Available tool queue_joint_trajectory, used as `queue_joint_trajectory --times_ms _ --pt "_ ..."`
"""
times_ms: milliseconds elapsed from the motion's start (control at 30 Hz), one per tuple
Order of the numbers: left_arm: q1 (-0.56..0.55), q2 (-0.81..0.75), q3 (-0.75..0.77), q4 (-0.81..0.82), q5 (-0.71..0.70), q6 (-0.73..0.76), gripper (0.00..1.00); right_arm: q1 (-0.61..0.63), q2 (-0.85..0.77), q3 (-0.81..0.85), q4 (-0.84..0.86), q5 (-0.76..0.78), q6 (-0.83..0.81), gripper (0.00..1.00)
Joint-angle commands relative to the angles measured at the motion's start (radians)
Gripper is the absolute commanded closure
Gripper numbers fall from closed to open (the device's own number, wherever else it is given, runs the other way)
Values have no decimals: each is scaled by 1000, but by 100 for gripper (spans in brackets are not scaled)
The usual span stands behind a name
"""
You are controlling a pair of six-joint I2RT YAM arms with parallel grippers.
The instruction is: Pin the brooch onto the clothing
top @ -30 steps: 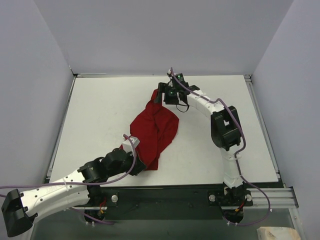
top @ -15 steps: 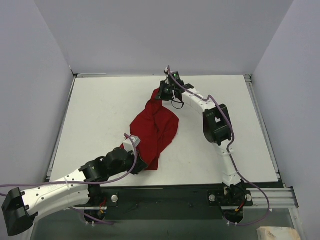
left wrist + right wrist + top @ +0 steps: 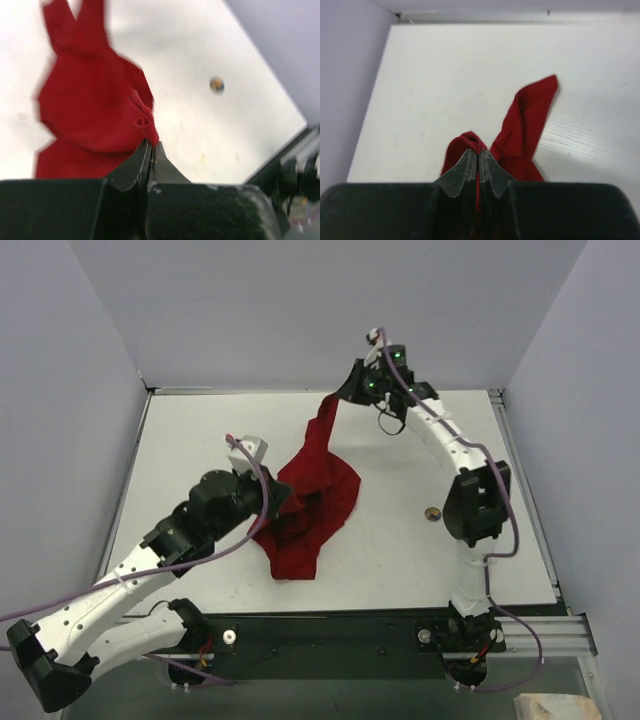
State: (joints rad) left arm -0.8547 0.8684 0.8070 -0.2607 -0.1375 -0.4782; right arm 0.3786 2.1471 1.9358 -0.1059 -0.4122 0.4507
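Brooch lies alone on the white worktop, right of the red T-shirt, with neither arm touching it. The step in hand looks like spreading the shirt. The right gripper, stretched far and raised, is clamped on a shirt edge. The left gripper, at the shirt's left side, pinches another fold. Next, the cloth needs drawing out flat

Three cameras: one high and wide, two close on the wrists.
The top camera looks down from high behind the near edge and takes in the whole white worktop. Each wrist camera sits just behind its own fingers and looks along them, past the left pincer and the right pincer. All three views share the red shirt. The top and left wrist views also share the badge.
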Motion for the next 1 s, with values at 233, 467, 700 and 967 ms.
queue_joint_trajectory --times_ms 233,467,700,967 --pt "370 136 668 -77 39 256 100 -37 -598 -106 51 125 -144 100" --pt "375 204 1027 -181 73 326 100 -41 -844 -147 51 159 -190 100" --pt "373 162 1137 -299 138 332 100 -40 -1056 -231 57 139 -195 100" --pt "373 158 1192 -344 119 351 100 -37 -1165 -247 100 96 -164 100"
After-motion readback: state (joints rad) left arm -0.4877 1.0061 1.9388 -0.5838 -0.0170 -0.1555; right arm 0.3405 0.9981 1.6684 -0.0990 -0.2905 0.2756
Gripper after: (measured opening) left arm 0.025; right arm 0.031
